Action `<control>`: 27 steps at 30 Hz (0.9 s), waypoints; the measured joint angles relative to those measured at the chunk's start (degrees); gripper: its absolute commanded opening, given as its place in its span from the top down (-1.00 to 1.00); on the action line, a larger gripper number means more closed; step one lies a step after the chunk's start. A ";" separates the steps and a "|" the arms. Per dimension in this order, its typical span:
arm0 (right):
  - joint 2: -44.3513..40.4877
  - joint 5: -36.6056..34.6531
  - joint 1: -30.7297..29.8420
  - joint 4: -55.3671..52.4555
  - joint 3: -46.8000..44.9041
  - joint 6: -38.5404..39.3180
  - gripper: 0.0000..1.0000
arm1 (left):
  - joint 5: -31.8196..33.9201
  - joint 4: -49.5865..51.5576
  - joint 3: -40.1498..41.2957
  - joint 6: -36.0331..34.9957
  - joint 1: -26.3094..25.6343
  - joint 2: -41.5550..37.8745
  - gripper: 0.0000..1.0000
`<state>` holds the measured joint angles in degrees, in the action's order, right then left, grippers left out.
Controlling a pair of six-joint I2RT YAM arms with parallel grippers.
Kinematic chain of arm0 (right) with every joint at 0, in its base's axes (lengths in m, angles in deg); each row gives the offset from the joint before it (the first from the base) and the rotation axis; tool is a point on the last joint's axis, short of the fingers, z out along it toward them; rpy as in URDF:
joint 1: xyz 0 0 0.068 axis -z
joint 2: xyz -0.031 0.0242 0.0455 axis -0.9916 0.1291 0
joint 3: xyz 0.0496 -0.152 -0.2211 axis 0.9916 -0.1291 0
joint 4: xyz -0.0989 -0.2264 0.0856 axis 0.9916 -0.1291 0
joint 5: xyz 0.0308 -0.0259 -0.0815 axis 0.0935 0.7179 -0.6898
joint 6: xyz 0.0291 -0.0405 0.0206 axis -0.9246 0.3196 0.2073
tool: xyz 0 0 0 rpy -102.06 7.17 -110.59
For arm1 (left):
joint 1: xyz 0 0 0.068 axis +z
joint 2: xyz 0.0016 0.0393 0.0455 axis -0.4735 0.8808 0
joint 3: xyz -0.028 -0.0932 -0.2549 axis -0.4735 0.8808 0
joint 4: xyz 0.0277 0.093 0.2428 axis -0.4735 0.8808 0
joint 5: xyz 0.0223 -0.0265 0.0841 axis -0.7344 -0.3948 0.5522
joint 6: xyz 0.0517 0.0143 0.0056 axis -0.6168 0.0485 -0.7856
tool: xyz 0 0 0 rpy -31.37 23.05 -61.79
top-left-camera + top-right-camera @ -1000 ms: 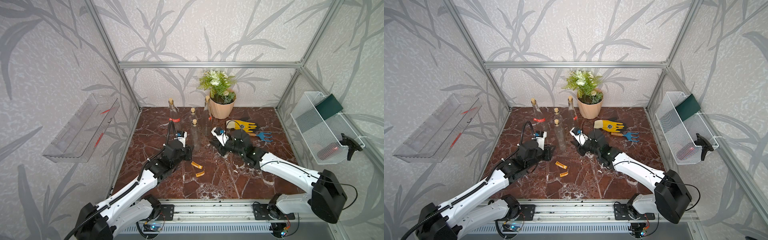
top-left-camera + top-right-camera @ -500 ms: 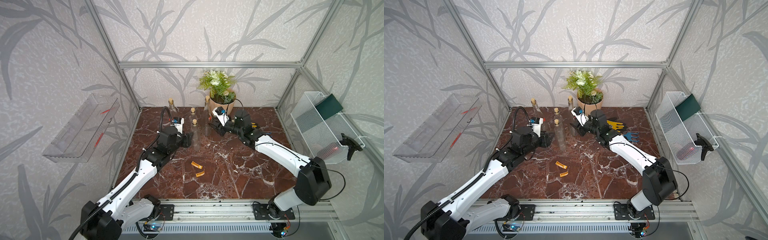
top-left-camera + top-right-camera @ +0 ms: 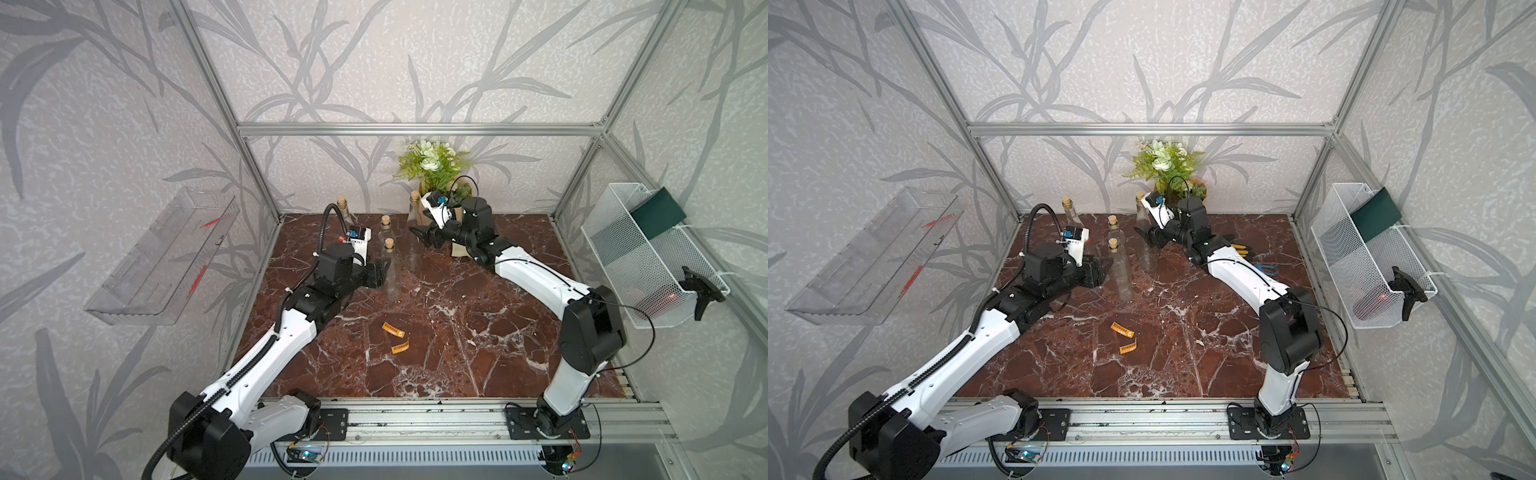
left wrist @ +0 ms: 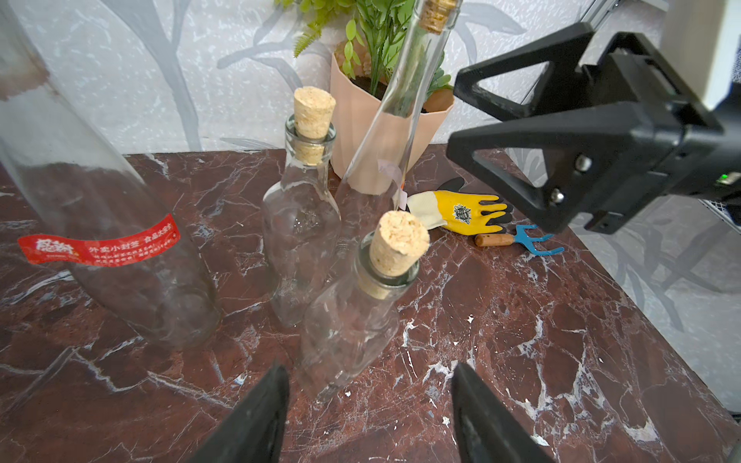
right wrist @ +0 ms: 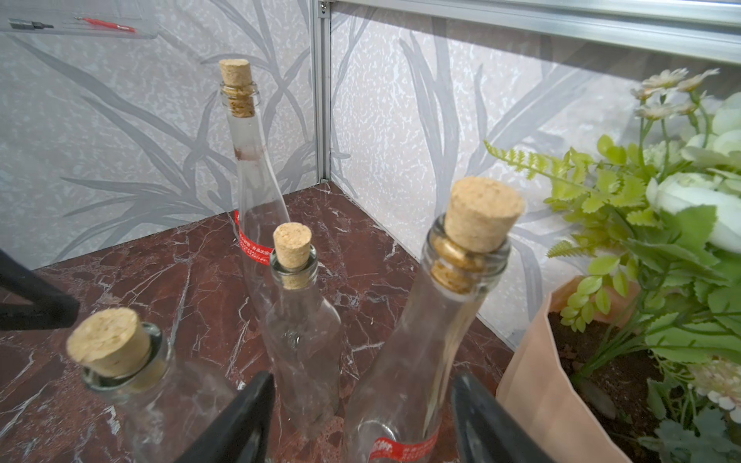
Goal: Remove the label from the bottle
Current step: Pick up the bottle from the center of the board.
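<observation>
From where I stand, the right arm (image 3: 536, 272) has its jaws spread wide with a tall corked bottle (image 5: 437, 320) just ahead between them, gripping nothing. A red label (image 5: 403, 444) wraps the bottle's lower body. In a top view that bottle stands at the upper middle of the frame, just before the potted plant (image 3: 432, 170). The left arm (image 3: 291, 336) holds its jaws open and empty too, facing a short bottle (image 4: 353, 316). I'd close squarely and firmly on the glass above the label, since it looks slick and its neighbours stand near, leaving the label's edge free to pick. The worktop (image 3: 457, 332) is red marble with two orange strips (image 3: 392, 330) lying loose. The walls are leaf-patterned, with a wire basket (image 3: 615, 232) at the frame's right.
</observation>
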<state>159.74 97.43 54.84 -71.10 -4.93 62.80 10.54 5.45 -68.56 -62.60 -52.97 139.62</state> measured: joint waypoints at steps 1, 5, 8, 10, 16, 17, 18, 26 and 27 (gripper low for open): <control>0.70 0.11 0.09 0.24 0.63 0.00 -0.43 | -0.15 0.00 0.00 0.00 0.04 0.00 -0.35; 3.67 0.94 0.33 1.09 3.63 0.00 -0.40 | -0.61 0.00 0.00 0.04 0.15 -0.02 -0.36; 5.68 1.51 0.37 1.62 5.92 0.00 -0.34 | -0.96 -0.02 0.00 0.07 0.24 -0.09 -0.36; 6.75 1.68 0.46 1.97 7.21 -0.04 -0.28 | -1.16 -0.02 0.02 0.11 0.28 -0.24 -0.37; 9.77 2.47 1.03 3.93 9.88 -0.70 -0.22 | -1.36 -0.22 1.49 0.48 0.31 -1.66 -0.37; 10.14 2.49 1.16 3.96 10.21 -0.72 -0.21 | -1.40 -0.26 1.77 0.59 0.31 -1.88 -0.36; 10.40 2.47 1.25 4.13 10.40 -0.72 -0.18 | -1.44 -0.26 2.08 0.68 0.31 -2.08 -0.36; 12.96 2.12 1.53 5.20 12.87 -0.72 -0.03 | -1.44 -0.44 3.91 1.22 0.31 -3.45 -0.37; 13.40 2.12 1.53 5.40 13.25 -0.74 0.01 | -1.46 -0.46 4.11 1.29 0.31 -3.61 -0.37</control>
<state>173.14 99.55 56.37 -65.70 8.31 62.06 9.08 4.99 -64.45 -61.31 -52.66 136.01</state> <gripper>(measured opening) 0.519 0.683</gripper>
